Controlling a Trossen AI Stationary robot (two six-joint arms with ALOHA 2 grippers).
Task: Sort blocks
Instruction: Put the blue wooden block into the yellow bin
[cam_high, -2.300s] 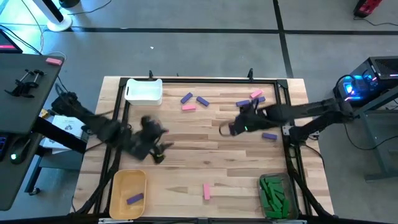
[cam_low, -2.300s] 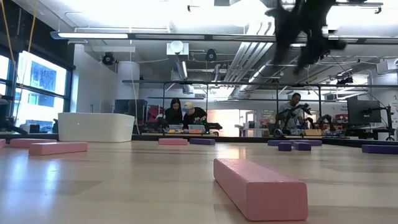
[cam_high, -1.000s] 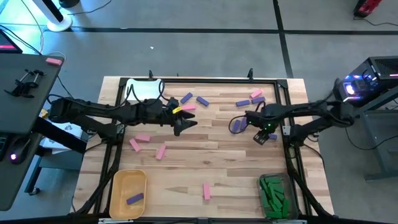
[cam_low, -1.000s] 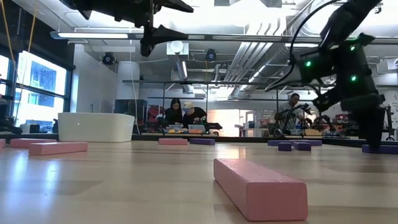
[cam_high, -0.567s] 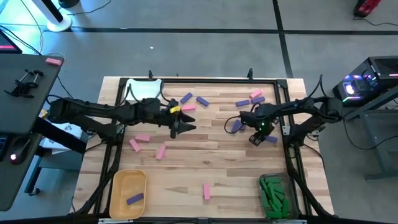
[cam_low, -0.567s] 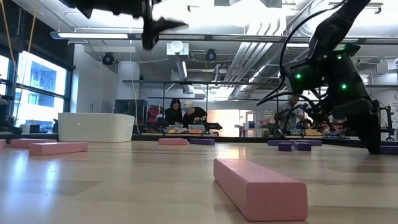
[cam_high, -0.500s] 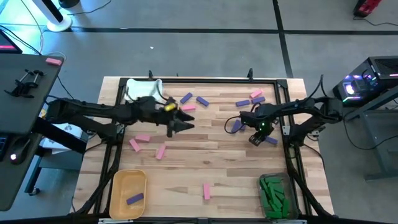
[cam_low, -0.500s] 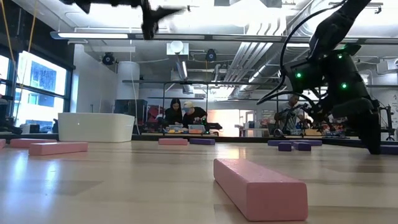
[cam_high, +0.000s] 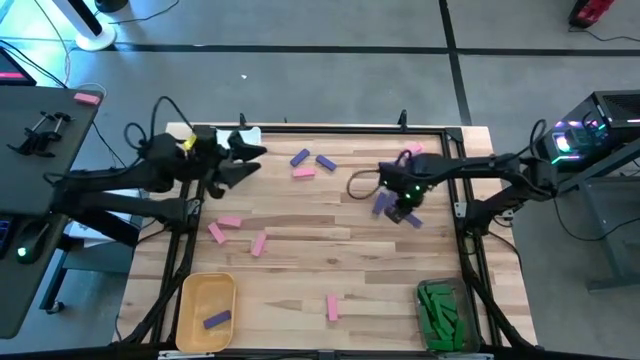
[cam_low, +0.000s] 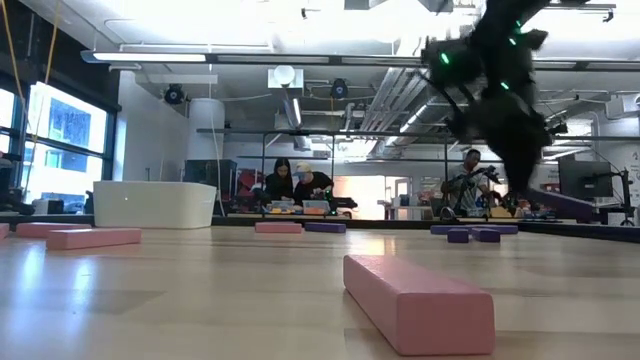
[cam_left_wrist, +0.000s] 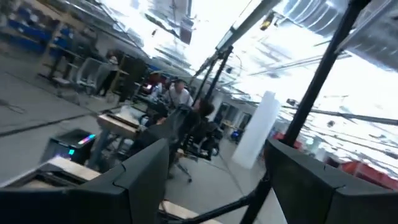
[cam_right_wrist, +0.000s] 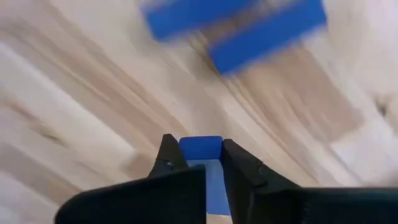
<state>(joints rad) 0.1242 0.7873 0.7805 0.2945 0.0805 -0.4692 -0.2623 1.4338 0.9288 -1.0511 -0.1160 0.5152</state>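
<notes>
My right gripper (cam_high: 405, 207) hangs over the right half of the table, shut on a purple block (cam_right_wrist: 201, 151) that also shows in the low view (cam_low: 566, 204). More purple blocks (cam_high: 326, 161) and pink blocks (cam_high: 303, 172) lie flat on the wood; two purple ones (cam_right_wrist: 267, 32) lie just beyond the held one. My left gripper (cam_high: 250, 152) is drawn back, high over the white bin (cam_high: 222, 150) at the far left. It is open (cam_left_wrist: 217, 180), holds nothing, and looks out into the room. My right gripper pinches the purple block's two long sides (cam_right_wrist: 200, 163) between its two fingers. The fingers come from above, pointing down. The block is lifted clear of the table and sticks out to one side of the fingers, slanted (cam_low: 570, 205).
A yellow bin (cam_high: 192, 296) with a purple block stands at the near left, and a clear bin (cam_high: 462, 305) of green blocks at the near right. Pink blocks lie at the left (cam_high: 229, 221) and near the front edge (cam_high: 333, 307). People sit in the room beyond.
My right gripper has shut on the purple block near the table's right edge and lifted it clear, moving up and a little leftward. My left gripper has pulled back from the table's middle toward the far left corner, rising and tipping upward, still open.
</notes>
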